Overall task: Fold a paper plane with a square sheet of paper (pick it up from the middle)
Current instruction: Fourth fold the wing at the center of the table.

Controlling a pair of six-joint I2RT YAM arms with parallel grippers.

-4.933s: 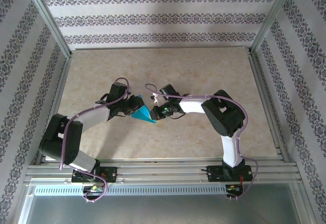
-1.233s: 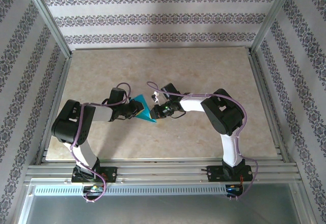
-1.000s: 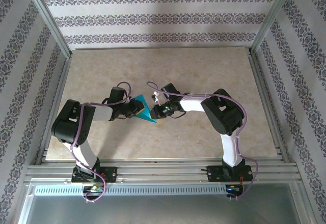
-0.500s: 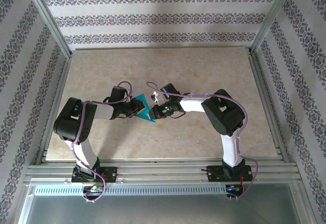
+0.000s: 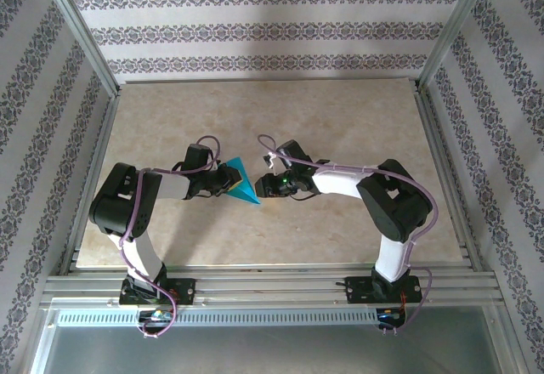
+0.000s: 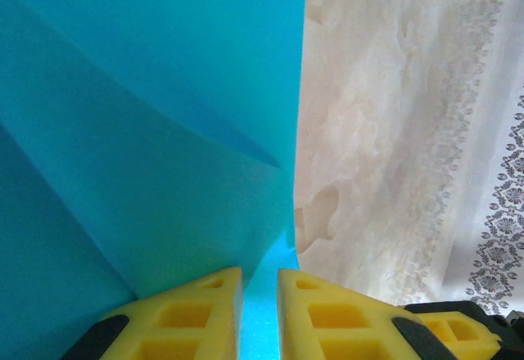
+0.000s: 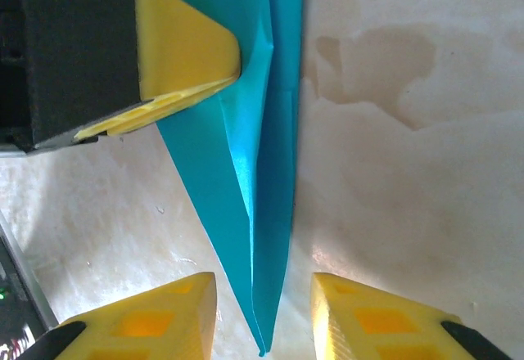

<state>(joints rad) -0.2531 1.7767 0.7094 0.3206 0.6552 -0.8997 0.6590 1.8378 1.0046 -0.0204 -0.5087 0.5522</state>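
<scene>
Here the left arm (image 5: 123, 208) is folded sharply, its elbow raised near the left side of the worktop (image 5: 340, 119) and its forearm running right toward the middle. There the left hand (image 5: 223, 184) is partly open on the paper plane (image 5: 241, 186). The right arm (image 5: 340, 180) rises from its base and bends at a dark elbow. Its white forearm stretches left and low, bringing the right hand (image 5: 270, 185) just beside the plane from the other side, so the two hands face each other across it. From above, the plane is a small teal wedge near the worktop's centre, with its sharp tip toward the near edge. Whether it rests on the surface cannot be told. The left wrist camera adds the gripper itself: two yellow fingers (image 6: 196, 311) stand almost together with a thin strip of teal between them. Beyond them, overlapping folded layers meet along a slanting edge, and the paper's straight right edge stands against the marbled worktop. The right wrist camera gives the outline instead: a narrow shape with a lengthwise crease tapering to a point. That point lies between the right hand's own yellow fingers (image 7: 164, 319), which stand apart with bare worktop showing on both sides of the paper. At upper left, one finger of the left hand (image 7: 180, 49) presses the plane's side.
</scene>
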